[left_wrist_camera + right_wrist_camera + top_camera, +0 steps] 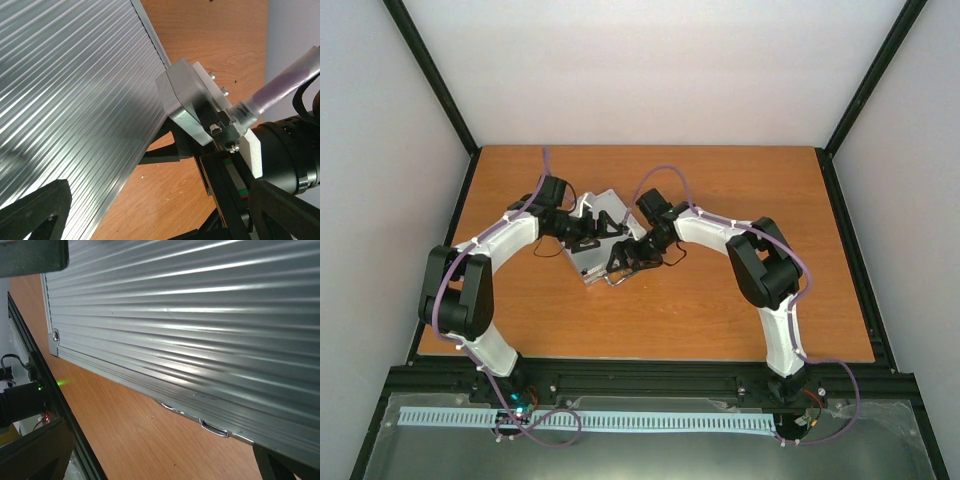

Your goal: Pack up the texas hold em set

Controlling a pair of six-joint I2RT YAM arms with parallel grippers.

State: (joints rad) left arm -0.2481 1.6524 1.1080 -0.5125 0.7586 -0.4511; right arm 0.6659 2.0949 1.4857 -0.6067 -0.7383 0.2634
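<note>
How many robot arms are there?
2. The left arm stands on the left, the right arm on the right; both reach to the silver case mid-table. None seems hidden.

Table (720,320): orange-brown wood.
On it: ribbed silver case (586,263), closed, flat, left of centre toward far edge.

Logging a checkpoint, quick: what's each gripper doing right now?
Left gripper: open, over the silver case, holding nothing.
Right gripper: open, over the case, holding nothing.
</note>
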